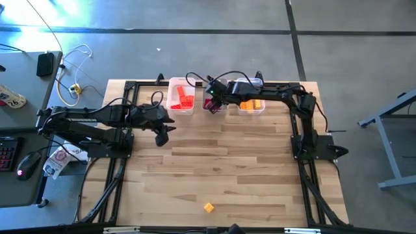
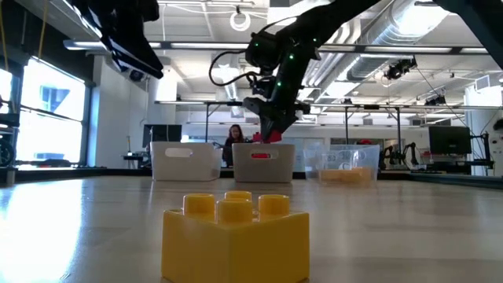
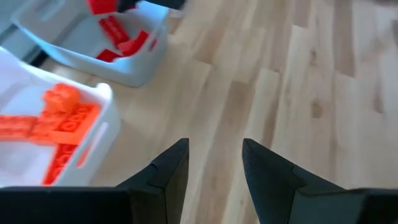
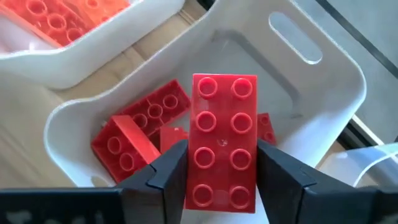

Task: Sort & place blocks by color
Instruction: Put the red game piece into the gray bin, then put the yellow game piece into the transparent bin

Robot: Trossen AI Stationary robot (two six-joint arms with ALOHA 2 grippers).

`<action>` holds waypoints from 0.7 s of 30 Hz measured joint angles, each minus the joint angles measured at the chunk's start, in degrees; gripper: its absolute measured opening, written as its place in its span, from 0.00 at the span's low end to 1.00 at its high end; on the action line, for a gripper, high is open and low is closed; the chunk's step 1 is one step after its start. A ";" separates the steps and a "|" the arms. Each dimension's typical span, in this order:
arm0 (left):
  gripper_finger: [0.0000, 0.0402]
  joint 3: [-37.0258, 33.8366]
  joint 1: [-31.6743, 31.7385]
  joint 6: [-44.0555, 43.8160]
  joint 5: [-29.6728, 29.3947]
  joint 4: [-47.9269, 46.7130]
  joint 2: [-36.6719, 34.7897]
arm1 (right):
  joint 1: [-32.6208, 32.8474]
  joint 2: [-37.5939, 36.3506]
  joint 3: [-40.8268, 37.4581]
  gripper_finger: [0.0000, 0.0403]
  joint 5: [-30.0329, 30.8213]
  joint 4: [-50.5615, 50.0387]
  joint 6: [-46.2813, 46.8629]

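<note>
Three bins sit in a row along the far edge of a pale wood-plank table point(image 1: 221, 156), w/ a big open room behind: grey concrete floor point(image 1: 195, 39), exposed ducts and strip lights overhead, windows at left, a person seated far back behind the bins. A desk point(image 1: 19, 117) w/ mouse and cables stands left of the table.

Left bin point(image 1: 181, 95) holds orange-red blocks point(image 1: 182, 97). Middle bin point(image 4: 323, 93) holds red blocks point(image 4: 149, 112). Right bin point(image 1: 251, 104) holds orange-yellow blocks point(image 1: 251, 104).

Right gripper point(image 4: 221, 163) hangs over the middle bin, fingers flanking a red 2x4 block point(image 4: 222, 140) standing between them; jaws look to be pinching it by its long sides, studs facing the wrist cam.

Left gripper point(image 3: 214, 168) hovers over bare planks just near-side of the left bin, fingers spread, nothing between them.

One orange-yellow block point(image 1: 208, 207) lies alone at the near edge, well apart from bins and both arms.
</note>
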 joint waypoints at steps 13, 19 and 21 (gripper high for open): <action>0.34 0.01 -0.02 0.08 6.36 -0.20 4.58 | 0.89 0.25 1.44 0.53 0.81 -1.29 -1.05; 0.34 0.00 -0.02 0.17 6.36 -0.39 6.06 | 2.68 0.25 6.13 0.53 -3.22 -4.51 0.99; 0.34 0.00 -0.02 0.16 6.30 -0.41 6.15 | 4.24 0.25 7.66 0.53 -3.26 -5.94 0.92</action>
